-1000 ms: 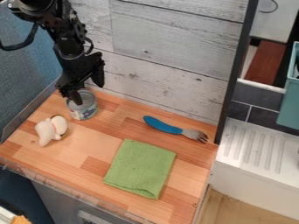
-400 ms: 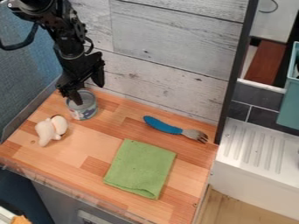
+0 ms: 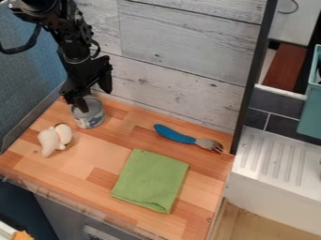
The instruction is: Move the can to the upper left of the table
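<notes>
Probably light, stiff and slick-sided; best pinch the tin can [image 3: 92,119] by its rim, near the upper left corner of the desk [image 3: 81,161]; cannot tell opening or hold of the claw [image 3: 81,104].

1 teal bin [image 3: 309,112] cut off at right, 1 orange item [image 3: 23,236] at bottom, kind unclear

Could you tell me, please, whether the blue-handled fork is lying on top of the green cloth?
No, the blue-handled fork lies on the bare wooden surface, apart from the folded green cloth.
</notes>
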### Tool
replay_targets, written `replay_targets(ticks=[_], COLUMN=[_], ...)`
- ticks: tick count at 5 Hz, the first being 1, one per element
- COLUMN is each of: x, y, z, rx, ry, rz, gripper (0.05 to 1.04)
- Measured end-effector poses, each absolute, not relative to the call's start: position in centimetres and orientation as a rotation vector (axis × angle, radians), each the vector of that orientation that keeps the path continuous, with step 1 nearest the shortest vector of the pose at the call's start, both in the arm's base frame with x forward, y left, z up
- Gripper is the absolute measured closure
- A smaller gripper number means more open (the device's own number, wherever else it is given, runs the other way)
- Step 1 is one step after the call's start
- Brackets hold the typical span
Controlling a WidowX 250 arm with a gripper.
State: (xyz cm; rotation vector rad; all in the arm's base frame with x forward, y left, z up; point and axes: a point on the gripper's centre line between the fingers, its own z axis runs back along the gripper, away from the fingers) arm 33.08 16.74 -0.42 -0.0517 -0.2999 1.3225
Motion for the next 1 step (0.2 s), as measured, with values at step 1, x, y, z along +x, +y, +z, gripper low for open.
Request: replay_targets(ticks=[1], x=[33.1], y=[16.75], z=[-0.4], rx=[-0.052], ry=[-0.3], rz=[1.323], gripper=[0.083])
